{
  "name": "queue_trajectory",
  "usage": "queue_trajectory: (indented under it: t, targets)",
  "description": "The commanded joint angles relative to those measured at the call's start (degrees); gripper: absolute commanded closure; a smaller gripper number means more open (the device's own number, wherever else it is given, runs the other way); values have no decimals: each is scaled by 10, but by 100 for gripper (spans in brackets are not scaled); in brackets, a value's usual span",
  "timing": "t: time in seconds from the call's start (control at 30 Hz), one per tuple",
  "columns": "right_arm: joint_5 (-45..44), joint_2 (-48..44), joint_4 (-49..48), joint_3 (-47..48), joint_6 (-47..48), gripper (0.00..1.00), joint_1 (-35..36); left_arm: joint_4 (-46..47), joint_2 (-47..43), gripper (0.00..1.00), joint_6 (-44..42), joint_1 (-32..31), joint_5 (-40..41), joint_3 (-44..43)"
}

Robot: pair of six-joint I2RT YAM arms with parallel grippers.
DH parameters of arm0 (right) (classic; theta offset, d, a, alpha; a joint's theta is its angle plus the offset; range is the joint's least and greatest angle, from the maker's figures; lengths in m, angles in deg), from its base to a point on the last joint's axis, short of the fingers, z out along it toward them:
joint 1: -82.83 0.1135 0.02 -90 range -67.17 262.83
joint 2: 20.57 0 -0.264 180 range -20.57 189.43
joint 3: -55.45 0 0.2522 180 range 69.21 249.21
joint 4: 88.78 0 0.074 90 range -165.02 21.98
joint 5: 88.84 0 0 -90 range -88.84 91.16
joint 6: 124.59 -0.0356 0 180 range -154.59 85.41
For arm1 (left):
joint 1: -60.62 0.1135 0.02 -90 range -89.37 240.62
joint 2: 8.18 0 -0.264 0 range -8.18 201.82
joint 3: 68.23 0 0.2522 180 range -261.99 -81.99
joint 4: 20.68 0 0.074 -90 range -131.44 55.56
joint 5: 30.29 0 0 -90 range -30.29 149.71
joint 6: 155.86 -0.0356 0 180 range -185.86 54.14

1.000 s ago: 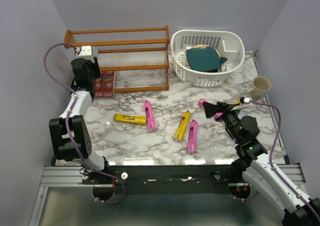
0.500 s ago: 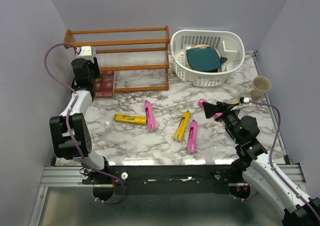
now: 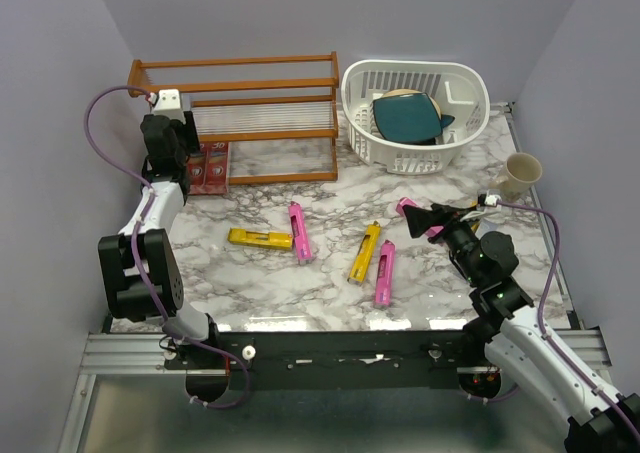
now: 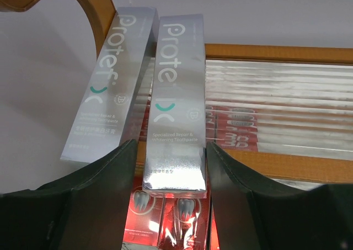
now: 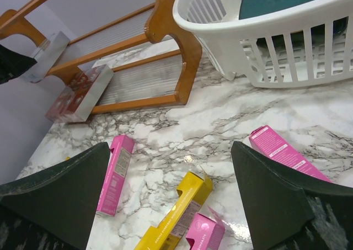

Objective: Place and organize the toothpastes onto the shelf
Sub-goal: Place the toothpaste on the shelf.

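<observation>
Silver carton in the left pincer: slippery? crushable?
Probably slick: the silver carton has a glossy foil face. Likely stiff enough lengthwise, since its edges look straight in the left pincer. Flat sides, so it shouldn't roll, though hard squeezing may dent it.

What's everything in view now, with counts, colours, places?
shelf: 1, orange-brown, far left
released silver toothpaste: 1, silver-grey, shelf's left end
other silver toothpaste: 1, silver-grey, beside it
red toothpastes: at least 2, red, shelf's lower left
pink toothpastes: 3, magenta, loose on table
yellow toothpastes: 3, yellow, two at table centre, one by right tool
basket: 1, white, far right, holding teal item
mug: 1, beige, right edge
left tool: 1, black, part open around released silver toothpaste
right tool: 1, black, open above table
</observation>
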Motion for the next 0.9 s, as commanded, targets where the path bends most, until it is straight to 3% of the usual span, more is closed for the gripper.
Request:
queue_trajectory:
  t: [0.0,0.4,0.87]
  targets:
    - [10,2,-19,-10,8,0,-2,28,-29,36,3,4,11,1]
    - [12,4,-21,-9,9,0,-2,20,-63,35,66,-15,-22,8]
    - [9,4,-16,-7,8,0,-3,-39,4,40,28,-74,-2,-13]
